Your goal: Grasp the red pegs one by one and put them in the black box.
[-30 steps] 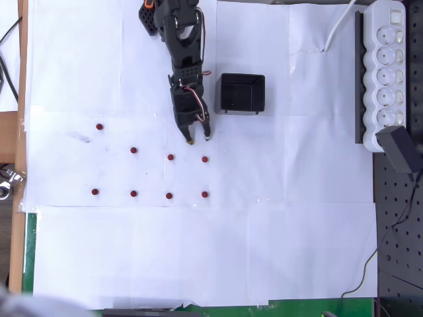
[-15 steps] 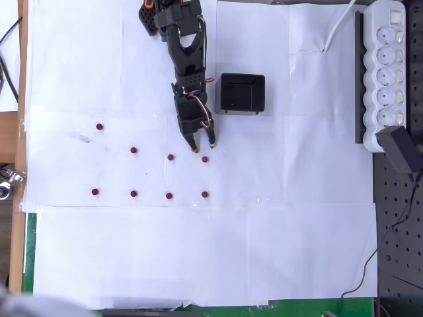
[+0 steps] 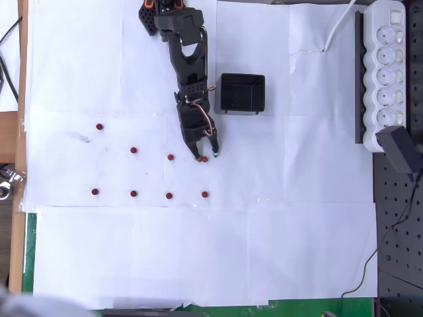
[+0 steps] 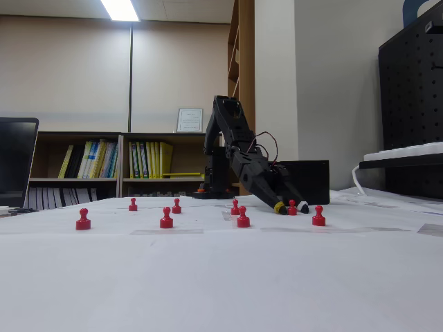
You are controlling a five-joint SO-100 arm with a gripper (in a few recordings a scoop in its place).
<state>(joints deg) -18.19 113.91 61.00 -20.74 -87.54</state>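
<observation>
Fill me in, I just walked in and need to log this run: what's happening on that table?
A black robot arm has lowered its gripper around one of the red pegs, the one nearest the black box. The fingers sit either side of that peg with a gap showing, so it isn't grasped yet. Seven other pegs stand on the white paper in two loose rows, like this one. The box looks to have nothing in it, so none have been delivered.
</observation>
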